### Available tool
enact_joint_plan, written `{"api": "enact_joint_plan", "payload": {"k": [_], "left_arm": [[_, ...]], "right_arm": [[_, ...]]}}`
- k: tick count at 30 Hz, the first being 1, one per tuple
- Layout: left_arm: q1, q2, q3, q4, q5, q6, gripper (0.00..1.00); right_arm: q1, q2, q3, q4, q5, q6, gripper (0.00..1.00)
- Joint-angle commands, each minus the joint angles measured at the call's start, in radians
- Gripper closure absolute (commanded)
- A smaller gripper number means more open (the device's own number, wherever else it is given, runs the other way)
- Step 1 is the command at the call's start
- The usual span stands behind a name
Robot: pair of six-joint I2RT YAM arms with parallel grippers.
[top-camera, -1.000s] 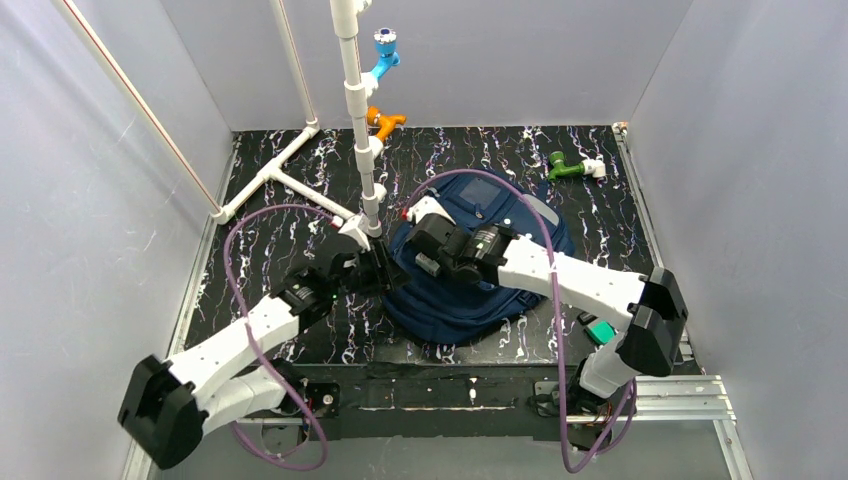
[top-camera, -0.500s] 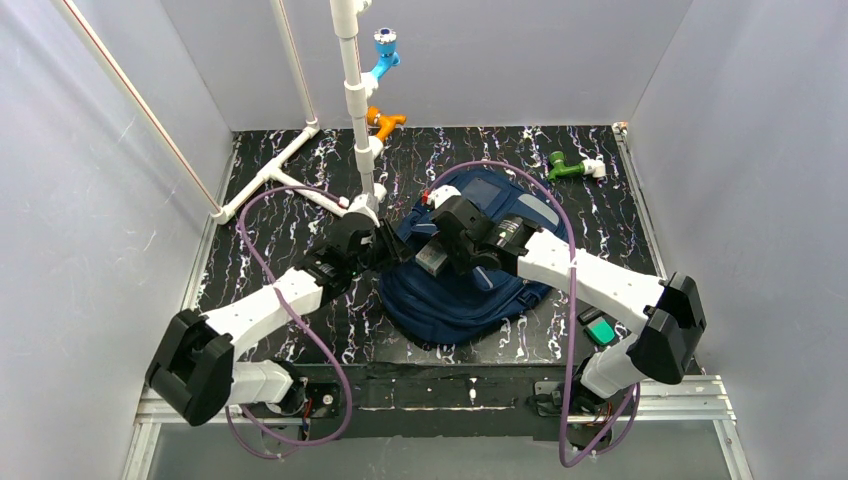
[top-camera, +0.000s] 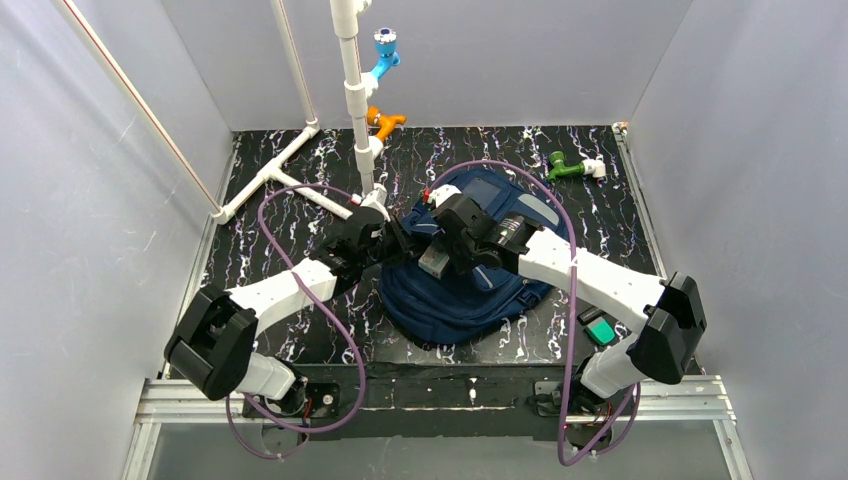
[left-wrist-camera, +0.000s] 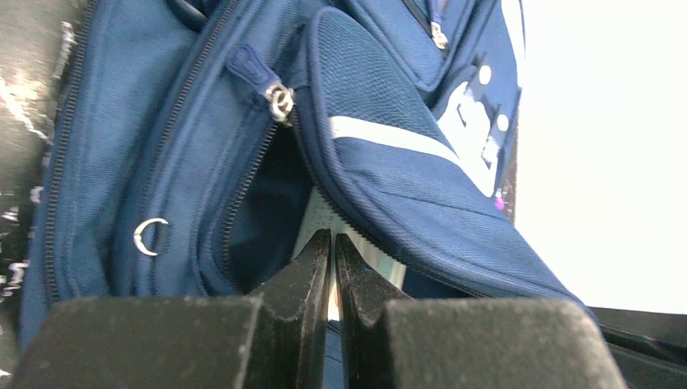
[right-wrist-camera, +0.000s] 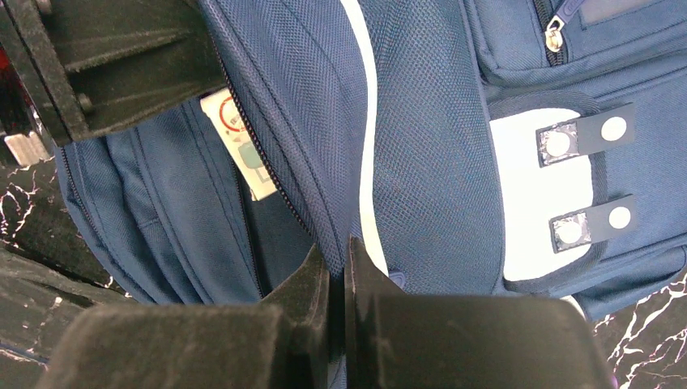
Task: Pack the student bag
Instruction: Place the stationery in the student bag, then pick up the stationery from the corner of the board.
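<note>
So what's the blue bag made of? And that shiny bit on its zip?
The student bag looks like woven cloth, probably nylon or polyester: the close-up shows a fine criss-cross weave and a dull, matte surface that folds softly. The zip pull looks like metal, because it is silvery and glints in the light.

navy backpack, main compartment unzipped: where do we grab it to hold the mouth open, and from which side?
On the navy-blue fabric backpack, pinch the front panel's piped rim beside the zip teeth. Come in from the open mouth, one finger inside and one outside. That rim stands off the back panel as a thin fabric lip, so a narrow pinch should probably hold.
</note>
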Motion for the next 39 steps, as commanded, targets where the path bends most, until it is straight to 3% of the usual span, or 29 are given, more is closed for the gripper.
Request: {"api": "enact_joint_plan", "payload": {"k": [1, 8, 11, 21, 26, 29, 30, 32, 33, 37, 39], "left_arm": [[-0.031, -0.032, -0.028, 0.064, 0.092, -0.113, 0.94], [-0.085, 0.090, -0.020, 0.208, 0.188, -0.260, 0.93], [-0.113, 0.099, -0.023, 0.241, 0.135, -0.282, 0.94], [-0.172, 0.315, 0.112, 0.374, 0.213, -0.378, 0.90], [-0.173, 0.192, 0.005, 0.380, 0.166, -0.356, 0.86], [-0.168, 0.078, -0.087, 0.363, 0.134, -0.344, 0.69], [-0.167, 0.045, -0.114, 0.356, 0.130, -0.341, 0.64], [-0.168, -0.029, -0.161, 0.329, 0.125, -0.316, 0.58], [-0.166, -0.062, -0.184, 0.306, 0.118, -0.301, 0.58], [-0.166, -0.219, -0.256, 0.214, 0.102, -0.238, 0.55], [-0.166, -0.307, -0.272, 0.128, 0.092, -0.199, 0.53]], "right_arm": [[-0.006, -0.032, 0.057, 0.094, -0.024, 0.014, 0.99], [-0.010, -0.036, 0.065, 0.097, -0.045, 0.014, 0.99], [-0.011, -0.045, 0.065, 0.090, -0.046, 0.016, 0.99], [-0.020, -0.068, 0.055, 0.091, -0.046, 0.018, 0.99], [-0.025, -0.079, 0.036, 0.076, -0.013, 0.008, 0.99], [-0.028, -0.079, 0.026, 0.067, 0.003, -0.008, 0.98], [-0.028, -0.077, 0.024, 0.062, 0.001, -0.010, 0.92], [-0.030, -0.072, 0.018, 0.054, -0.014, -0.009, 0.69], [-0.030, -0.070, 0.013, 0.050, -0.021, -0.006, 0.63], [-0.030, -0.077, -0.001, 0.008, -0.014, 0.000, 0.56], [-0.030, -0.103, 0.002, -0.014, -0.005, 0.004, 0.48]]}}
